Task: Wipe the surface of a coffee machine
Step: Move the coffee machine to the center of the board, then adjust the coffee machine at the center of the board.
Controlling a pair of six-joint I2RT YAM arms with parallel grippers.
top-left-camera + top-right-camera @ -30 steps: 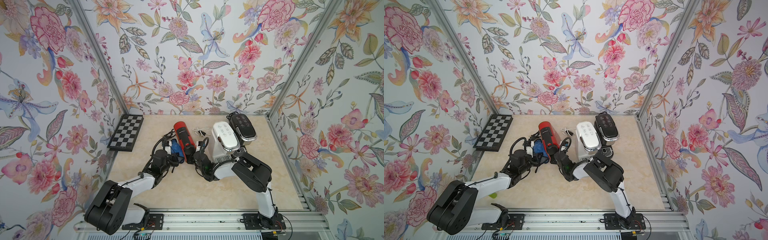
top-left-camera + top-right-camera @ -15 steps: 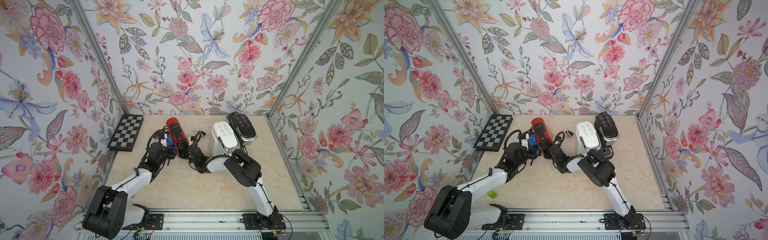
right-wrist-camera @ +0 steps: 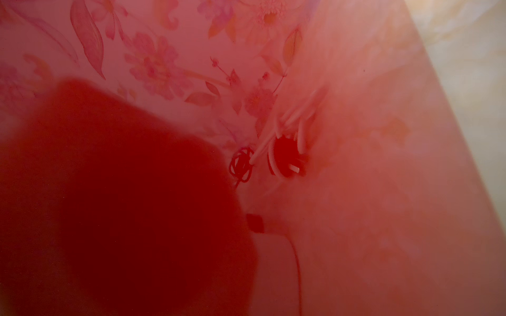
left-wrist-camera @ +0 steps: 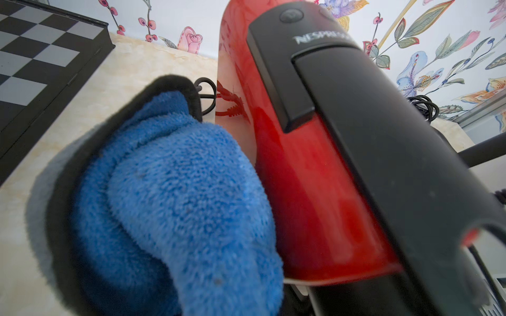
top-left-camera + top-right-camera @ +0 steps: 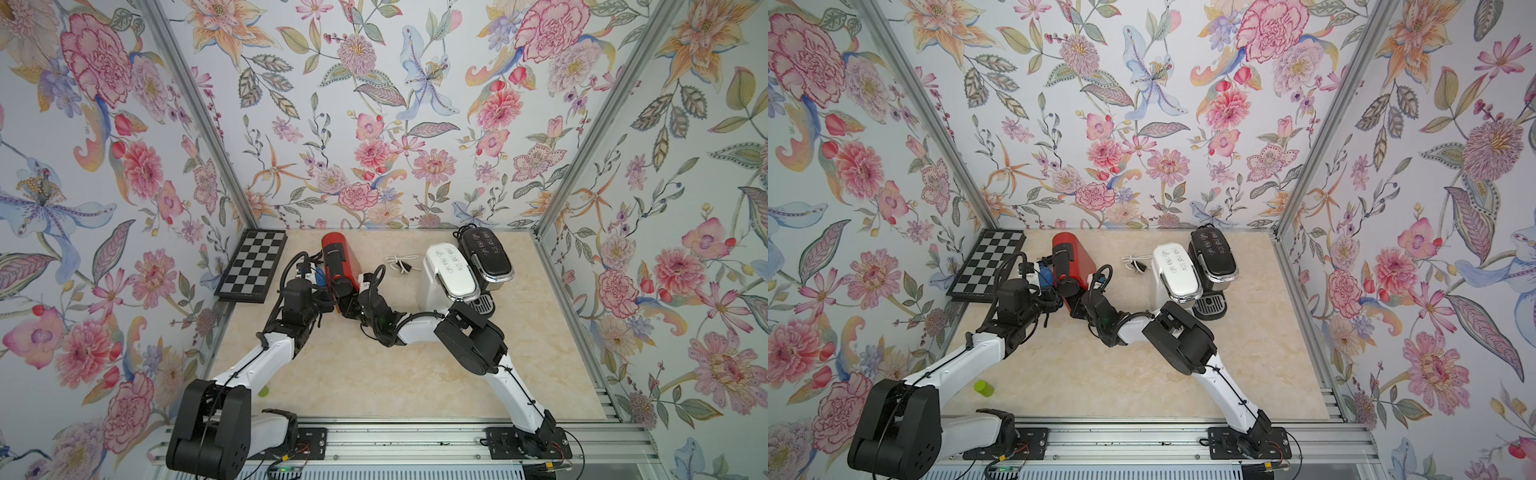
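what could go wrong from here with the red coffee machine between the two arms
1. The left tool holds the blue cloth against the side of the narrow red coffee machine; a hard stroke could slide or tip it.
2. The right tool sits close against the machine's front base with its grip hidden, so any bracing may slip.
3. A black cord coils behind the machine and could snag the cloth.

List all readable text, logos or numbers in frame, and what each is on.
"NESPRESS", the rest hidden: black top of the red coffee machine, left wrist view.
Button marks on the white coffee machine and the black coffee machine: too small to read.
Nothing else legible.
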